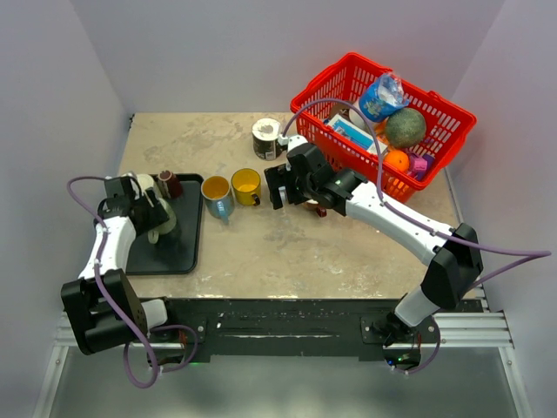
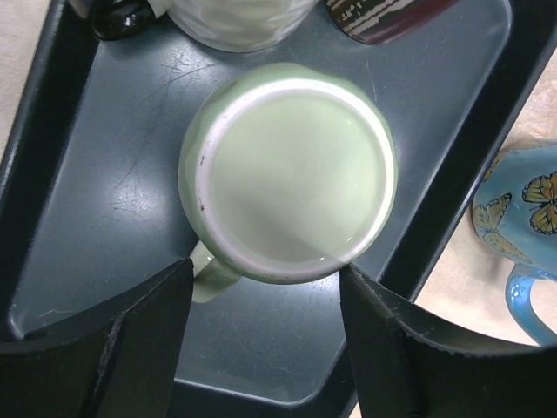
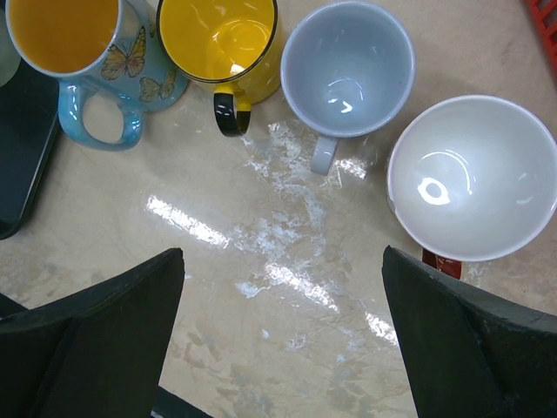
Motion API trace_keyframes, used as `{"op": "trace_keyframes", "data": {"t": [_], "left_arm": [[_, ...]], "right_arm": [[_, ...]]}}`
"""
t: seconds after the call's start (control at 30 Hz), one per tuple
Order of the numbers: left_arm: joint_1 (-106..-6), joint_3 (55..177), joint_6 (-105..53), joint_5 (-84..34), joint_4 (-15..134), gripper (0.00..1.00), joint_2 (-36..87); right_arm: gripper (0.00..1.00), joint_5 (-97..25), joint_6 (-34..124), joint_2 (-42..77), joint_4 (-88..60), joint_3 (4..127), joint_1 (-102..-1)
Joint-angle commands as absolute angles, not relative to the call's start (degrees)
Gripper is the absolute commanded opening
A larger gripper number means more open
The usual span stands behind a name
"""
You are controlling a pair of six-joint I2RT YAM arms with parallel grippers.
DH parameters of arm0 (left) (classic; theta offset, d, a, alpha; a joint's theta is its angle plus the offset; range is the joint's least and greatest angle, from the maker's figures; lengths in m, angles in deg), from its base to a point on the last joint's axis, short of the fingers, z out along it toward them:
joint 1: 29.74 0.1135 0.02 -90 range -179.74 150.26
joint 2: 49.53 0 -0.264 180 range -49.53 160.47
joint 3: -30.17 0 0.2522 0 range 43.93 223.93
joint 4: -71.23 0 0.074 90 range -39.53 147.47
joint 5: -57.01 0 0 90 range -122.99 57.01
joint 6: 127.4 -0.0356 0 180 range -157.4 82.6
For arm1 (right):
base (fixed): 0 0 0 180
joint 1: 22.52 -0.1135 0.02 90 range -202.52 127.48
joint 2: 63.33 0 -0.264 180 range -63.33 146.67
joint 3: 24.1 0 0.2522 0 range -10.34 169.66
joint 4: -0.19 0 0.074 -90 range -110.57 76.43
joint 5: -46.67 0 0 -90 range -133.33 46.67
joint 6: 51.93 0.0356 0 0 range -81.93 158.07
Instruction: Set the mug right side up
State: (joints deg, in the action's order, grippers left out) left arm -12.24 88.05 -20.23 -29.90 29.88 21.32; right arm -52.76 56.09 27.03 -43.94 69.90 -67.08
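Observation:
A pale green mug (image 2: 291, 170) stands upside down on the black tray (image 2: 96, 200), its flat base and white foot ring facing up and its handle (image 2: 207, 277) pointing to the lower left. My left gripper (image 2: 265, 266) is open just above it, with one finger either side of the mug's near edge and touching nothing. In the top view the left gripper (image 1: 157, 213) hangs over the tray (image 1: 187, 252) and hides most of the mug. My right gripper (image 3: 283, 252) is open and empty over bare table; in the top view it (image 1: 278, 187) is at mid-table.
Upright on the table stand a blue butterfly mug (image 3: 83, 52), a yellow mug (image 3: 222, 43), a grey mug (image 3: 348, 65) and a white-lined red mug (image 3: 470, 178). A white mug (image 2: 235, 17) and a dark mug (image 2: 383, 17) share the tray. A red basket (image 1: 348, 70) is back right.

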Motion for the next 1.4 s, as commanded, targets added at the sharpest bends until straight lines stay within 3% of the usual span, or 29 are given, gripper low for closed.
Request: {"op": "trace_keyframes", "data": {"t": [0.0,0.13,0.27,0.8,0.97,1.37], "left_arm": [[-13.39,86.82,-20.97,-27.02,33.04,0.71,21.14],[-15.06,86.56,-20.62,-27.01,33.39,0.67,21.49],[-15.33,86.29,-19.39,-28.85,33.48,0.54,22.28],[-16.03,82.78,-15.17,-34.66,36.73,0.32,20.43],[-16.2,83.3,-14.64,-35.97,36.29,0.0,20.52],[-16.64,87.16,-13.06,-34.05,29.79,0.0,14.03]], "right_arm": [[0.99,-53.18,55.91,26.66,-44.25,71.13,-66.82],[0.99,-53.0,55.83,27.02,-44.25,71.57,-66.82],[0.99,-52.65,55.91,27.37,-44.07,71.83,-66.73],[0.99,-53.0,56.79,27.72,-43.9,72.01,-66.73],[0.99,-52.83,57.14,27.72,-43.81,71.92,-66.73],[0.99,-51.6,58.02,26.05,-43.46,70.34,-66.73]]}}
